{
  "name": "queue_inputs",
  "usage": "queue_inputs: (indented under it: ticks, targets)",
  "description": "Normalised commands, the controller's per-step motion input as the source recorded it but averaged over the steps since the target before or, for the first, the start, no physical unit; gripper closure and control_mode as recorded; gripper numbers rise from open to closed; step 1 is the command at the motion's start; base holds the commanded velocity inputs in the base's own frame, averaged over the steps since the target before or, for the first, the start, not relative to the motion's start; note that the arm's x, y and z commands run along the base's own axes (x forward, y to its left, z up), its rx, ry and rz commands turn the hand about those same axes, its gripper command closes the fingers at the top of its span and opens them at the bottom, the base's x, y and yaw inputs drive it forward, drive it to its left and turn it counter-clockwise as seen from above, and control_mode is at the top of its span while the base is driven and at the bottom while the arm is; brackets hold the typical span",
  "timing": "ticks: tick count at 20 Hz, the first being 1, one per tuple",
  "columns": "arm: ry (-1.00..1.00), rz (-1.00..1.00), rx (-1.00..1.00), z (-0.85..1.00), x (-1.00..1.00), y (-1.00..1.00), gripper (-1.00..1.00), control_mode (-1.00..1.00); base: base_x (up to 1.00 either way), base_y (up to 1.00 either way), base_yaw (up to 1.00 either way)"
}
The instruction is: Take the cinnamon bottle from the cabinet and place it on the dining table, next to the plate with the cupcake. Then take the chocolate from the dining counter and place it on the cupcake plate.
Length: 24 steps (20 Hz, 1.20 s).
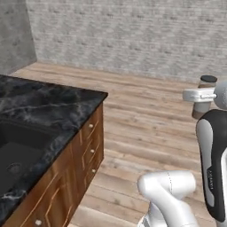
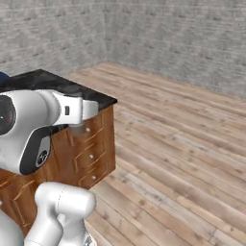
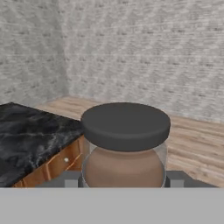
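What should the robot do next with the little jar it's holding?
Probably keep carrying it toward the dining table. The tool grips the cinnamon bottle in the air above the wooden floor, beside a black marble counter, and no cupcake plate is in sight.

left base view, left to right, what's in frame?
Black marble counter with its dark sink → wooden drawer fronts → bare plank floor → cinnamon bottle held in the gripper at the right edge.
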Motion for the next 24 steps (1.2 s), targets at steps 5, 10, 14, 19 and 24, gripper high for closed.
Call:
queue_inputs:
  ticks: [5,10,14,19,24]
  targets:
    - [0.0,0.0,0.0,0.0,0.0,0.0,1.0,1.0,1.0,-0.22,-0.31]
    - [0.0,0.0,0.0,0.0,0.0,0.0,1.0,1.0,1.0,-0.13,-0.23]
    - [0.0,0.0,0.0,0.0,0.0,0.0,1.0,1.0,1.0,0.0,-0.23]
    - [0.0,0.0,0.0,0.0,0.0,0.0,1.0,1.0,1.0,0.0,-0.23]
    - [0.0,0.0,0.0,0.0,0.0,0.0,1.0,1.0,1.0,0.0,-0.1]
